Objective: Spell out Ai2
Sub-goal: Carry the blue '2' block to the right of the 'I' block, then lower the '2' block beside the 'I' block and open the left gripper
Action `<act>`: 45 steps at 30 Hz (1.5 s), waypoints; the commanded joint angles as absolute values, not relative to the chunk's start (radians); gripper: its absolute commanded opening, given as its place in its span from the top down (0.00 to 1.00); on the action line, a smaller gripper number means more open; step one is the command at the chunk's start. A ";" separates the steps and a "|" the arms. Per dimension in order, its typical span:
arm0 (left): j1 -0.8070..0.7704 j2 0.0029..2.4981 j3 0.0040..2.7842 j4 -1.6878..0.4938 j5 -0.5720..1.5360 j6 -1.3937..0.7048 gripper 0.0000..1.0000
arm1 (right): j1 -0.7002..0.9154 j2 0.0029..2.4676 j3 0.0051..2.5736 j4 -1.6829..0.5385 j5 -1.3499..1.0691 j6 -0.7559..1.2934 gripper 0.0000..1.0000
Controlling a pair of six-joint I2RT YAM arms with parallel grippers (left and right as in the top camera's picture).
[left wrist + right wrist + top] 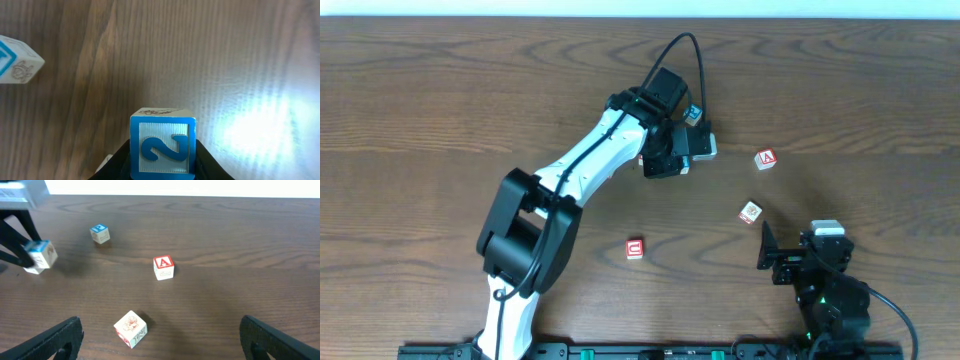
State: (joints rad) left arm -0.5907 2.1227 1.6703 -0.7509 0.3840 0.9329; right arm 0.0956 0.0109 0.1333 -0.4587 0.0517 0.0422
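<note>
- The left tool (162, 166) is closed on the white wooden cube with the blue "2" (162, 146), with one finger on each side face. The cube is held clear of the brown wooden table (440, 90).
- The right tool (161, 337) is wide open and holds nothing, near the 5 o'clock part of the table.
- The white cube with the red "A" (767, 159) lies at 3 o'clock from the held cube, well apart.
- I judge that the "2" must end the word, so it belongs at 3 o'clock of the "A", with one free place between them for the "i".
- Carry it with the digit face up and square with the "A", lower it fully, and only then open.
- A small blue-edged cube (692, 115) sits just at 12 o'clock of the left tool; take care not to knock it.
</note>
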 commanded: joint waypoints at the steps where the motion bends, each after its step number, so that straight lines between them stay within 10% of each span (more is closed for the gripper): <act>1: -0.587 2.149 1.670 -0.725 0.379 0.951 0.88 | 0.078 0.006 0.131 -0.459 0.048 0.055 0.01; 45: -0.483 2.219 1.670 -0.601 0.339 0.999 0.82 | 0.078 0.006 0.131 -0.459 0.048 0.055 0.01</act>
State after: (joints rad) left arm -0.4862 2.2070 1.6703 -0.5976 0.3328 0.9848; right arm 0.0956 0.0109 0.1337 -0.4587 0.0517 0.0418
